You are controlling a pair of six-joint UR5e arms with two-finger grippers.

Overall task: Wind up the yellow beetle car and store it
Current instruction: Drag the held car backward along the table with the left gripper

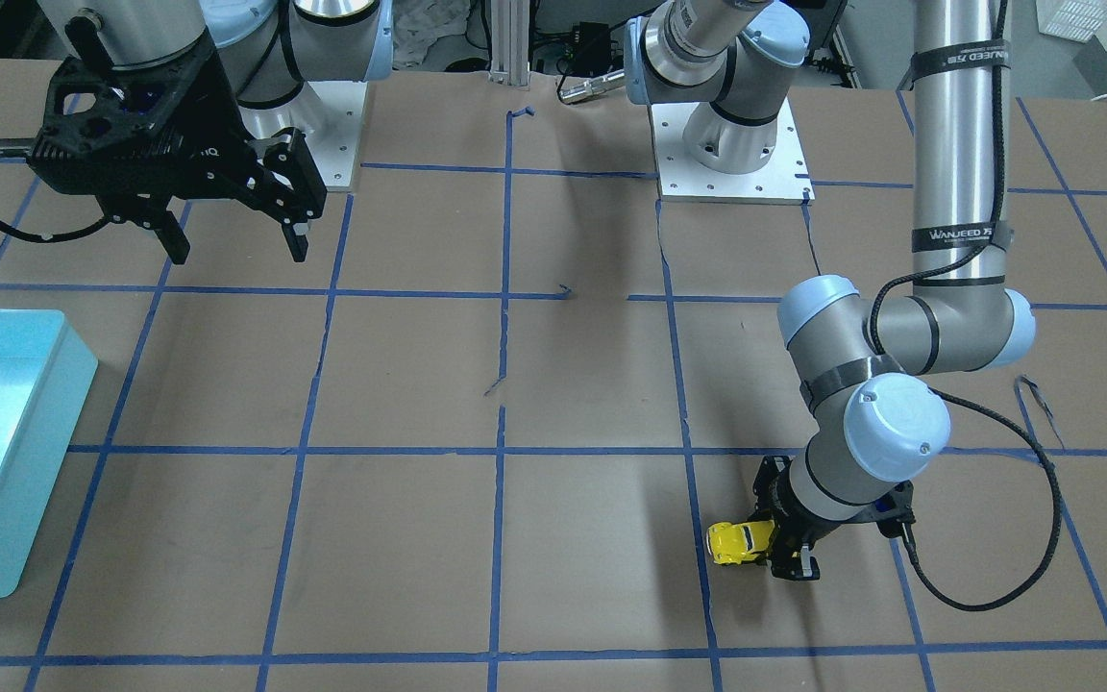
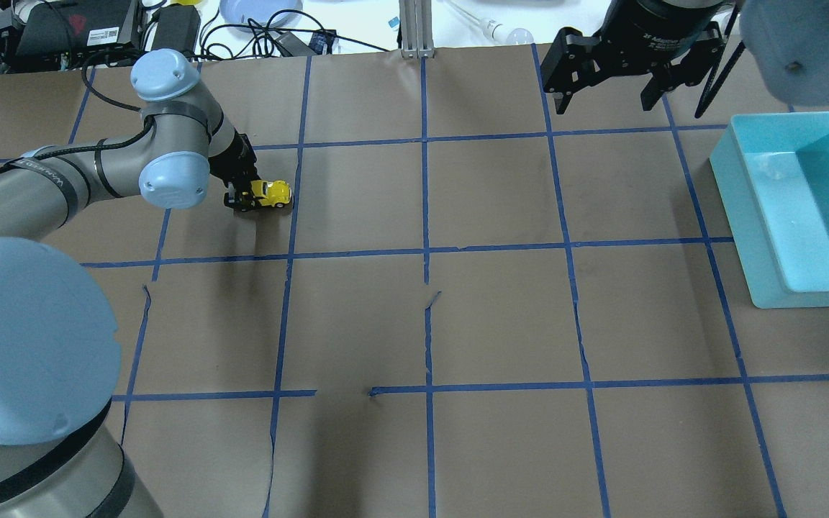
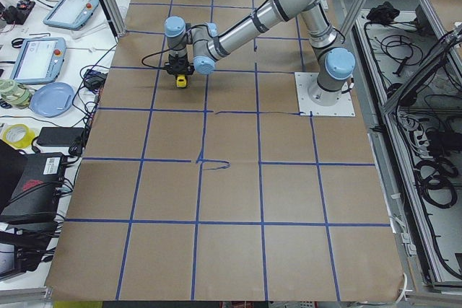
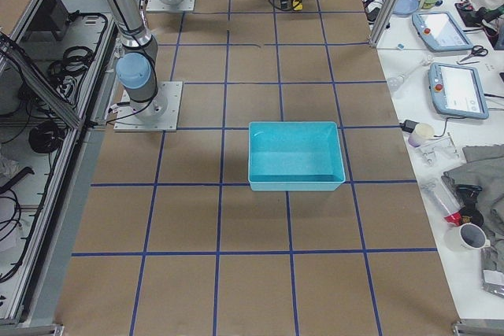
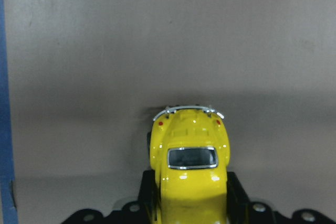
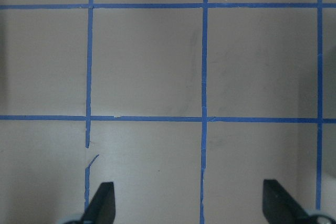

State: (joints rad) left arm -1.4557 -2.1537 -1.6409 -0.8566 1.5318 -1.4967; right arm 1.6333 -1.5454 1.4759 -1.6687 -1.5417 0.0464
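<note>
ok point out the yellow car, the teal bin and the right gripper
yellow beetle car (image 2: 273, 193), overhead exterior, on its roof
teal bin (image 2: 745, 216), overhead exterior, on its left outer wall
right gripper (image 2: 604, 108), overhead exterior, midway between its fingertips

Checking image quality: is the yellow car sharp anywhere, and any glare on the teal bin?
Left wrist view: yellow beetle car sharp, small highlights on its roof. Front-facing view: teal bin interior washed pale by glare, car small and soft.

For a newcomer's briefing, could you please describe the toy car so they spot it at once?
On the brown table gridded with blue tape, follow the left arm to its pincer. Gripped there sits the yellow beetle car, the table's only yellow thing, far from the teal bin.
</note>
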